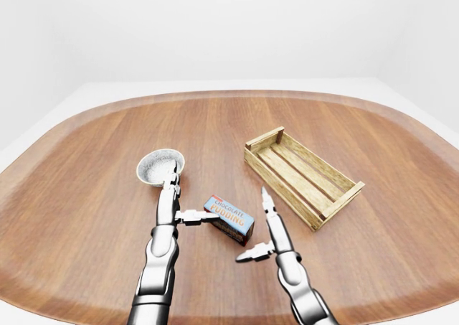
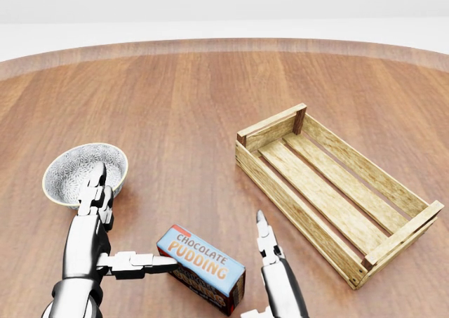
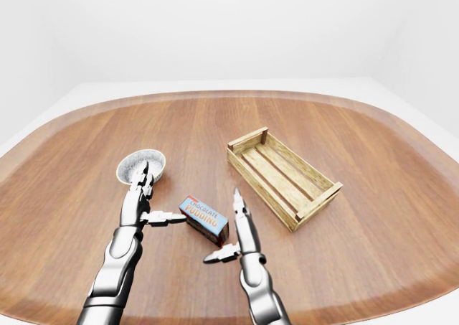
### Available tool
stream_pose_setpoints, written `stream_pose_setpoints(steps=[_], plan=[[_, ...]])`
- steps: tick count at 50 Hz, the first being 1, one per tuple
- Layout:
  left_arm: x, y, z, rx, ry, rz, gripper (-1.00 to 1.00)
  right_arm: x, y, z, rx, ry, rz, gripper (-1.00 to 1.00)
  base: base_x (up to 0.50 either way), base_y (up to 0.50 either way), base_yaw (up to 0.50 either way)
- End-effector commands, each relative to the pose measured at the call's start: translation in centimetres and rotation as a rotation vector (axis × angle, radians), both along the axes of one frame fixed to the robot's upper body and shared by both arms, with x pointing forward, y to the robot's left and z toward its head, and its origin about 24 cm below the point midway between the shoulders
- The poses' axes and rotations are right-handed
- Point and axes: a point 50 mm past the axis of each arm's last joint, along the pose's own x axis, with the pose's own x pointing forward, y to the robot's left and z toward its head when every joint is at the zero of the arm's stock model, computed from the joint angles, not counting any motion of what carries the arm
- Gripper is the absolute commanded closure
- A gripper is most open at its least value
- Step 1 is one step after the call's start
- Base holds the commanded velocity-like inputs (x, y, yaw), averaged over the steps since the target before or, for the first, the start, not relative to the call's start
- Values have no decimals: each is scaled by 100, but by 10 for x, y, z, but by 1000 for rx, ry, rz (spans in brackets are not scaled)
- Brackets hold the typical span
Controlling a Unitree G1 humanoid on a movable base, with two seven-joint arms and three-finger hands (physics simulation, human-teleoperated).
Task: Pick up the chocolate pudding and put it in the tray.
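The chocolate pudding (image 2: pixel 202 269) is a small blue and brown box lying flat on the wooden table, low in the head view, left of the tray. The tray (image 2: pixel 337 184) is an empty slatted wooden crate at the right. My left hand (image 2: pixel 132 221) is open at the box's left end, fingers pointing up the view and thumb tip touching or almost touching the box. My right hand (image 1: pixel 252 226) is open just right of the box, one finger pointing up, thumb spread low. Neither hand closes round the box.
A small patterned white bowl (image 2: pixel 84 167) stands on the table just above my left hand's fingertips. The round wooden table (image 1: pixel 215 124) spreads wide around everything, with its raised rim far off. White floor and walls lie beyond.
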Motion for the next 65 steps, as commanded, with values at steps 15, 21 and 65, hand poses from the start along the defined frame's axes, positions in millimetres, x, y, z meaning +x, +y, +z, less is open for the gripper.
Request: stream_pose_setpoints(steps=[15,21,65], plan=[[-1,0,1,11,5,-3,-100,-1,10,-16,-76,47,23,-100,0,0,0],[-1,0,0,12,4,-3,-100,-2,11,-20,-92,61,23,-100,0,0,0],[-1,0,0,12,3,-3,-100,-4,14,-10,-81,17,38,100,0,0,0]])
